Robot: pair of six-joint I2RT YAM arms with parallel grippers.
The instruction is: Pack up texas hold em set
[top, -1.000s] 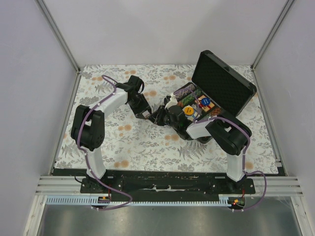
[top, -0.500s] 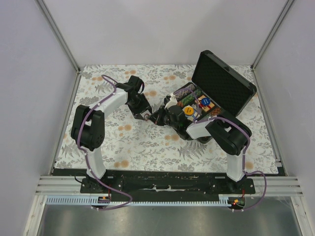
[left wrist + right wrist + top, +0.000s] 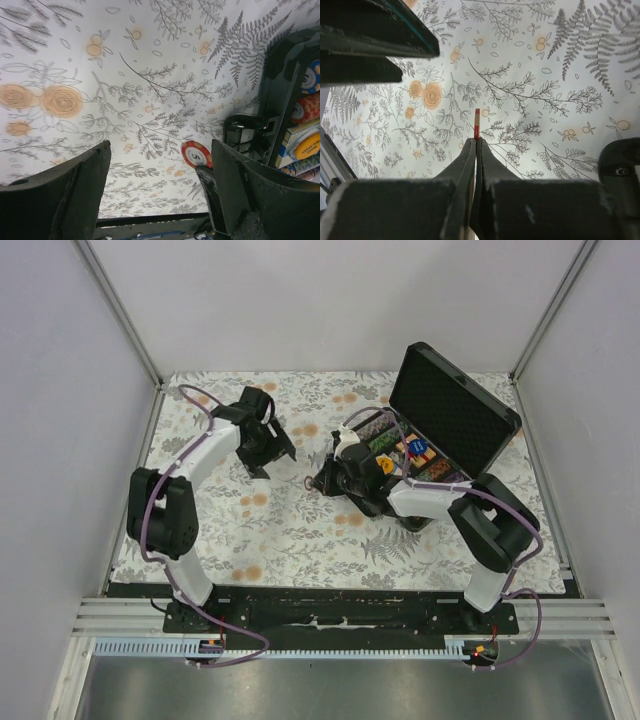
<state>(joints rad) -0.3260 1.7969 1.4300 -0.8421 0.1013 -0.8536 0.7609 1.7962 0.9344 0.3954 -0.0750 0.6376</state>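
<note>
From above, the case stands open at the far right of the floral cloth, with its lid tilted up and back and the chip rows showing in its tray. My right arm crosses in front of the tray and hides its near edge. The right gripper points left, just off the case's left end and over the cloth. Whatever sits at its tips is too small to make out from here. The left gripper is well apart to the left, with its fingers spread.

From the left wrist, my two fingers stand wide with cloth showing between them, so nothing is held. A red chip, pale-centred and marked 5, shows near the right-hand finger, upright above the other gripper's dark tips, which the frame's lower edge cuts off. It is held clear of the cloth. At the right edge the case is cropped, and I can see only a few chip faces and a yellow disc.

From the right wrist, the fingers are clamped together on the chip. It is seen edge-on as a thin red and white sliver poking out past the tips. The left arm's dark underside fills the top-left corner, blurred and cut off.
</note>
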